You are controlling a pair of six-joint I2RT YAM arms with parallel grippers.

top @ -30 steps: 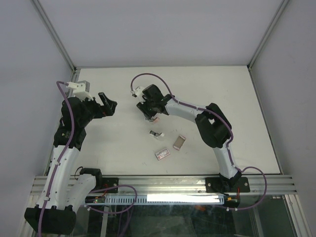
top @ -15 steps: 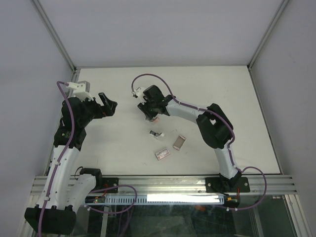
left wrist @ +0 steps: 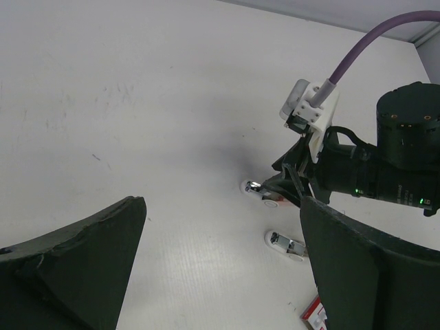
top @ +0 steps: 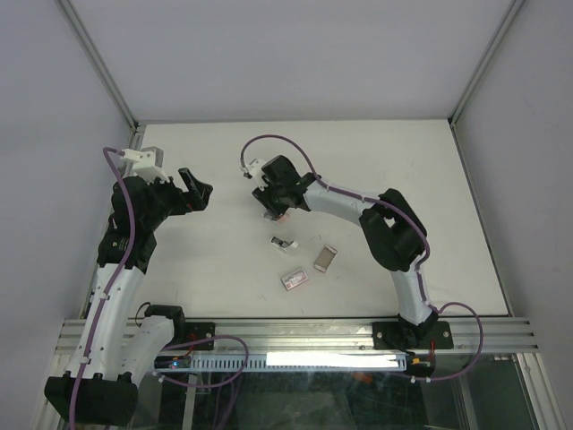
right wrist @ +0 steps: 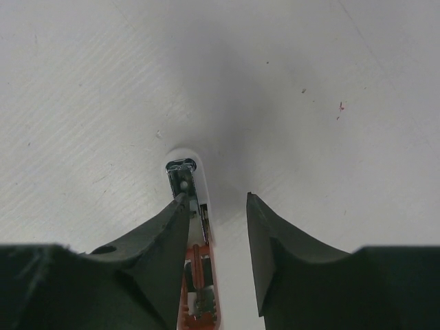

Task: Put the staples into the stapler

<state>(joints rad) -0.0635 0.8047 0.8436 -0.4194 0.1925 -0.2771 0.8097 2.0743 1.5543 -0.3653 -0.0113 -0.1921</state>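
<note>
The stapler lies opened on the table, white with a chrome tip and an orange-pink inside. My right gripper hangs low over it, open. Its left finger rests against the stapler's side, while the right finger stands apart from it. From above, the right gripper covers most of the stapler. My left gripper hovers wide open and empty at the left; in its own view it looks across at the stapler. I cannot pick out the staples.
A small white-and-chrome piece lies just nearer than the stapler, also seen in the left wrist view. Nearer still are a grey-brown sleeve and a flat red-and-white box. The enclosure walls ring the table.
The right gripper has crept slightly to the right and toward the bases over the stapler, and its jaws have narrowed a touch. The left arm has not moved.
</note>
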